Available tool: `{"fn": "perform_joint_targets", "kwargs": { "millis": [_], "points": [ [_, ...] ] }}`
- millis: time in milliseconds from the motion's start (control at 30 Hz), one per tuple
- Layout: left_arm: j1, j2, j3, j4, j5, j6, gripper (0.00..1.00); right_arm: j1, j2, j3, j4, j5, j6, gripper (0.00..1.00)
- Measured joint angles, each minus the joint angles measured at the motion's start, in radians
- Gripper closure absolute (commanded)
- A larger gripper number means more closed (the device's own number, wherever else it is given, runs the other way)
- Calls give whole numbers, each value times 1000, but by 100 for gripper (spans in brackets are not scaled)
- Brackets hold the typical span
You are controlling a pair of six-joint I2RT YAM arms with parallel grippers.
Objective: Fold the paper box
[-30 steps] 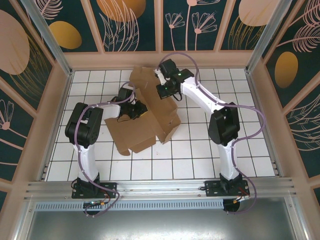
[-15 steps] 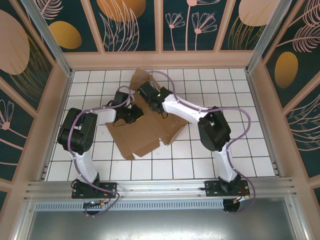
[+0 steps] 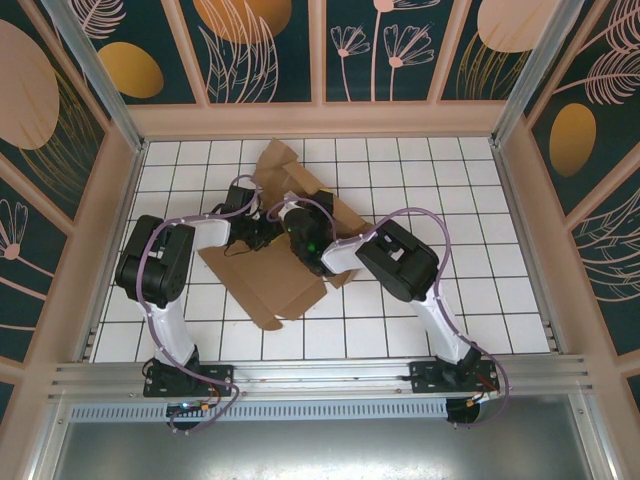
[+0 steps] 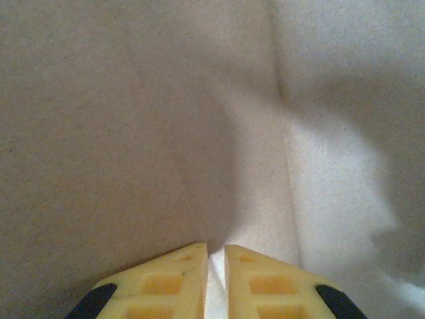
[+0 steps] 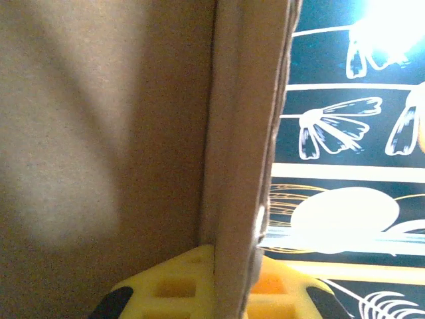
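The brown corrugated cardboard box blank [image 3: 265, 278] lies left of centre on the white tiled tabletop [image 3: 450, 200], its long axis running roughly near-to-far. The right gripper [image 5: 226, 266] clamps a raised panel edge. Just to its left, the left gripper [image 4: 216, 256], nearly closed and holding nothing visible, faces flat cardboard.

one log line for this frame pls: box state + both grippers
stage: mid-fold | paper box: partly folded, not closed | left gripper: fingers nearly together at cardboard, grip unclear | right gripper: shut on box edge
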Motion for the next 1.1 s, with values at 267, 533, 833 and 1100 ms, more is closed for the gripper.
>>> {"fn": "perform_joint_targets", "kwargs": {
  "millis": [267, 533, 833, 1100],
  "points": [
    [0, 0, 0, 11, 5, -4, 84, 12, -37, 43, -142, 4, 104, 92],
    [4, 3, 7, 48, 17, -26, 85, 40, -101, 431, -1152, -271, 874, 89],
    [6, 41, 16, 60, 48, -42, 88, 39, -153, 545, -1494, -607, 1257, 93],
    [-2, 29, 16, 45, 49, -41, 85, 25, -152, 551, -1545, -537, 1313, 97]
  ]
}}
